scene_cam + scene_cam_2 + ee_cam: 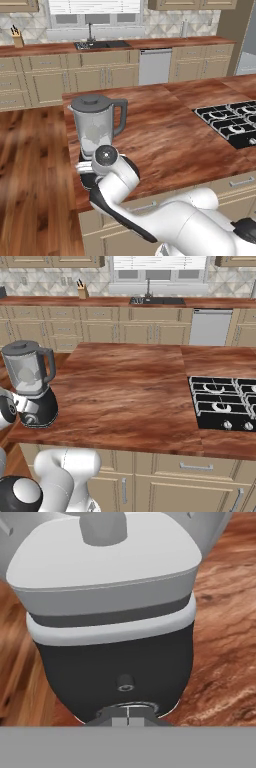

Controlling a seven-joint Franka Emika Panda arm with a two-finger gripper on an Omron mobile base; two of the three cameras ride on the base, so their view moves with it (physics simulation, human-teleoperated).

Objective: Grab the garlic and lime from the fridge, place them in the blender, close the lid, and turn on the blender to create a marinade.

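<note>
Blender [96, 130] is sitting lidded on the island [165, 135]; gripper [128, 721], closed and empty, is pressing at its dial [30, 419]; keep pushing squarely.

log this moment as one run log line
gripper: shut, at base dial | clear blender jug on black base: on wooden island | dark grey lid: on jug

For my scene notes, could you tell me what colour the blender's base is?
Black, clearest in the right base view: the blender's base.
</note>
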